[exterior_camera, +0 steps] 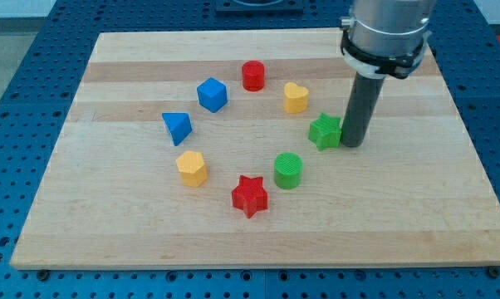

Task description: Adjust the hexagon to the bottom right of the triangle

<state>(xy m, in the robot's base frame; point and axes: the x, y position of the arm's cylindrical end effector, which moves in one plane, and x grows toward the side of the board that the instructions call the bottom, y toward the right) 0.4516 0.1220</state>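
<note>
The surface [258,241] is a pale wooden board lying on a blue perforated bench [9,124], and it fills most of the view. My arm [387,29] comes down from the view's top right, near the surface's top right corner, as a grey cylinder ending in a dark rod. I carry no gripper, so there is nothing to stand apart or together; my tip [352,144] rests on the surface just beside the right side of the green star [325,131], touching it or very nearly so.

The blocks form a loose ring around the middle of the surface. The blue cube [212,95] sits toward the top left of the ring, with the blue triangle [177,127] below it, nearer the left edge. The yellow hexagon [192,168] lies just to the lower right of the blue triangle, close to it but apart, well away from my tip. The red star [250,196] is the block nearest the bottom edge, and the green cylinder [288,170] stands up and to its right. The red cylinder [252,75] is nearest the top edge, and the yellow heart [296,98] sits between it and the green star.
</note>
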